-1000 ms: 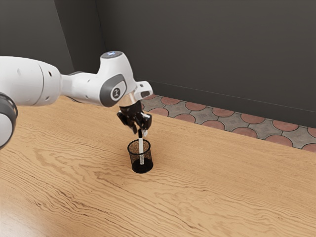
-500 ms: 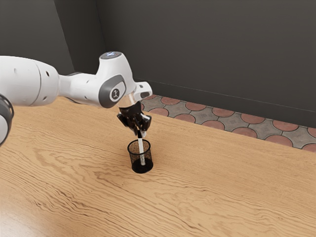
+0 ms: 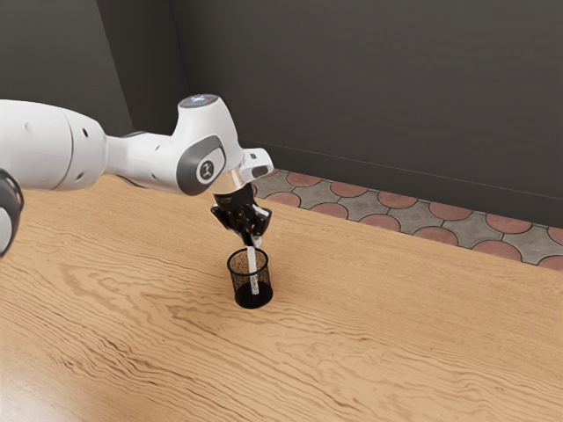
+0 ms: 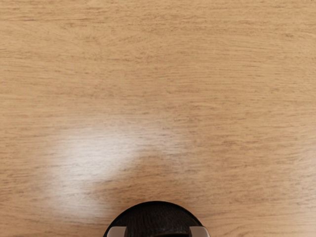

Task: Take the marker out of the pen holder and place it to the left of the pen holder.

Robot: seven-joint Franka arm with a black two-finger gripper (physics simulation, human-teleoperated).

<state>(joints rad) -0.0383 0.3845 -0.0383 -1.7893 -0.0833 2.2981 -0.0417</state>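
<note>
As the white arm (image 3: 53,145) reaches in from the exterior view's left, the gripper (image 3: 252,241) hangs above the pen holder (image 3: 237,285).
Whether its fingers are spread or pinching the marker (image 3: 252,264), I cannot tell; the marker stands inside the pen holder, and tiled floor (image 3: 396,221) lies beyond, toward the exterior view's right.

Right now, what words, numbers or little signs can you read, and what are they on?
None I can read.
Dark patch on my arm: a pale sign, too small.
Round cap on my arm: a bluish mark, too small.
Marker: specks low down, through the holder's mesh; can't tell if they're writing.
</note>
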